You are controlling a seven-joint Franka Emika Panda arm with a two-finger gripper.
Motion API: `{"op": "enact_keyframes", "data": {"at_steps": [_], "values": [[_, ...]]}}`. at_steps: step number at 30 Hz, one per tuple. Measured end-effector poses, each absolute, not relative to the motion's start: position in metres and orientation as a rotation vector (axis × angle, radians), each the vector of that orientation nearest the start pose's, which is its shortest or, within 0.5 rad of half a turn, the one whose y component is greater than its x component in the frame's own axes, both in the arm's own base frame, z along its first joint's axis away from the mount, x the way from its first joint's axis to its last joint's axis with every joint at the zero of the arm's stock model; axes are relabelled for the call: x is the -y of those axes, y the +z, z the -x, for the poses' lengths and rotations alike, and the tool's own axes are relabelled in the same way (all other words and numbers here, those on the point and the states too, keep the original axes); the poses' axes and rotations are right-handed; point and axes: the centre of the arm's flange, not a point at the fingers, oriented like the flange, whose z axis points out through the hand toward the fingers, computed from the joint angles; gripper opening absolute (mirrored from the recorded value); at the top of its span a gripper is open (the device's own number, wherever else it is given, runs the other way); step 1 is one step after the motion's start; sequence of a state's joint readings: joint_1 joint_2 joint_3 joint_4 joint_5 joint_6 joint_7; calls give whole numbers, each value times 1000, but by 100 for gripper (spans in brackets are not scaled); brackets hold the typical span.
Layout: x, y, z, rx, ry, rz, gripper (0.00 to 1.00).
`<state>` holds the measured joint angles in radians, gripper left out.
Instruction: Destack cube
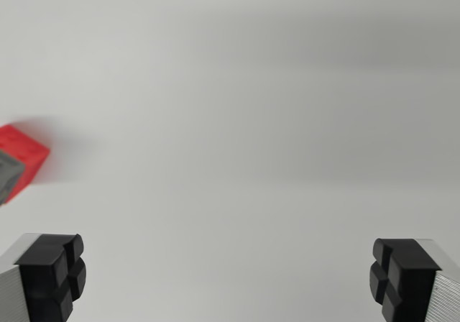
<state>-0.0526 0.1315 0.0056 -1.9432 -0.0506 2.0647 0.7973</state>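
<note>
The pincer is seen spread wide, with nothing held between its two fingers. One finger is found at the lower corner on the wrist view's left, the other at the lower corner on the wrist view's right. Each finger is made of a ribbed, silvery metal body capped by a black, blocky pad with grooves cut into it. The pads face each other across a broad gap, and only bare surface is seen through that gap.

The red cube is placed at the wrist view's left edge, about midway up the picture, and is partly cut off by that edge. It is seen well apart from both fingers and outside the gap between them; it lies above the finger on the wrist view's left and is not touched by it. Small round marks can be made out on its upper face. A grey piece is seen against the cube at the very edge of the picture; it cannot be told whether this is a second block or part of the red one, since most of it is cropped. The cube's outline is slightly blurred.

The cube is rested on a plain, pale grey table, which fills the rest of the picture. A soft shadow is cast beside the cube, and wider faint bands of shade are spread across the surface.
</note>
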Motion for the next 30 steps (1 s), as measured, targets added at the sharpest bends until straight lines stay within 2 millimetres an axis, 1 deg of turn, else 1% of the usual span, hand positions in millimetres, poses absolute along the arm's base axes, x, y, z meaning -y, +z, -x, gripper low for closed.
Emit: {"op": "enact_keyframes", "data": {"at_steps": [7,16,22,30], "values": [[28,413,-585,-1281,-6,2918,100],[20,407,-582,-1312,-6,2904,100],[13,403,-580,-1341,-6,2890,100],[-2,394,-576,-1395,-5,2862,100]]}}
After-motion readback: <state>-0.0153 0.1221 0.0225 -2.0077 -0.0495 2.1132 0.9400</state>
